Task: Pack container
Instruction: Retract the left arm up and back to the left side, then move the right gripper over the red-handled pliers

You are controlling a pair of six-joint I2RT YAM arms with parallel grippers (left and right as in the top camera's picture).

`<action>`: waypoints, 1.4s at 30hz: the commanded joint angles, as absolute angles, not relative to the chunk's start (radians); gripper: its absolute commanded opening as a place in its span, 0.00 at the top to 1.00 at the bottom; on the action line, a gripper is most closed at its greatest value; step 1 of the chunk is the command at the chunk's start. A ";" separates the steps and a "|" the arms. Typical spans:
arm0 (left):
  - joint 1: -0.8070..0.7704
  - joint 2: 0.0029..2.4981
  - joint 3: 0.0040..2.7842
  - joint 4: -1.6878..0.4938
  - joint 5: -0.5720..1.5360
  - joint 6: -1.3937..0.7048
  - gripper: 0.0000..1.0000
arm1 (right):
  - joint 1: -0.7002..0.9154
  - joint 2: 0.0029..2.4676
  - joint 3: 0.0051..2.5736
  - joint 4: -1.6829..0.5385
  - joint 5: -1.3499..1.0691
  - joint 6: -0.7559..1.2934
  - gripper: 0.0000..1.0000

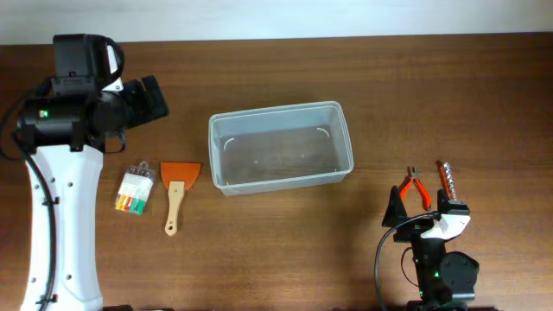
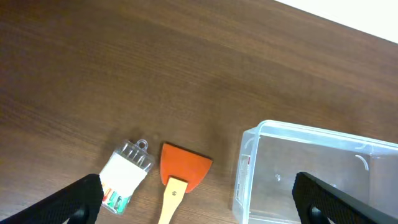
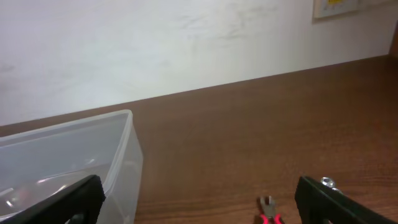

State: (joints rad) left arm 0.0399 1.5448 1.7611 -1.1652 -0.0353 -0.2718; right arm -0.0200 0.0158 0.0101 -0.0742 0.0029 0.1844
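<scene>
Our left gripper [image 2: 199,193] hovers with fingers spread wide, holding nothing; the clear plastic rectangular container [image 2: 244,171] sits by its right finger (an orange-bladed, wooden-handled scraper [image 2: 185,168] lies between the fingers). Our right gripper [image 3: 199,193] is likewise spread and bare, the container ahead to its left, red-handled pliers [image 3: 269,215] just ahead.

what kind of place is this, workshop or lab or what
Probably an indoor robot test bench: a wooden table against a plain white wall, with a white robot arm and pliers, an orange scraper and a clear container laid out.
</scene>
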 commanded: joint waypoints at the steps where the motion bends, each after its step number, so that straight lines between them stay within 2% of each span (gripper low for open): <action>1: 0.043 1.546 1.765 -1.169 -0.053 -0.263 0.01 | -0.027 0.010 0.006 -0.080 0.012 0.192 0.01; 17: 0.043 1.546 1.765 -1.169 -0.053 -0.263 0.01 | -0.027 0.010 0.006 -0.080 0.012 0.193 0.01; 22: 0.043 1.546 1.766 -1.169 -0.052 -0.263 0.01 | -0.027 0.010 0.009 -0.067 -0.058 0.204 0.01; 27: 0.043 1.546 1.765 -1.169 -0.053 -0.263 0.01 | -0.027 0.026 0.124 -0.077 -0.030 0.222 0.01; 33: 0.043 1.546 1.765 -1.169 -0.053 -0.263 0.01 | -0.028 0.273 0.483 -0.183 0.088 0.160 0.01; 36: 0.043 1.546 1.765 -1.169 -0.053 -0.263 0.01 | -0.028 0.501 0.754 -0.366 0.088 0.111 0.01; 42: 0.043 1.546 1.766 -1.169 -0.053 -0.263 0.01 | -0.028 0.985 1.395 -0.878 0.093 0.056 0.01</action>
State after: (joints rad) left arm 0.0399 1.5448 1.7607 -1.1671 -0.0429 -0.2718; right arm -0.0200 0.8219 1.1763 -0.7658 0.0708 0.1001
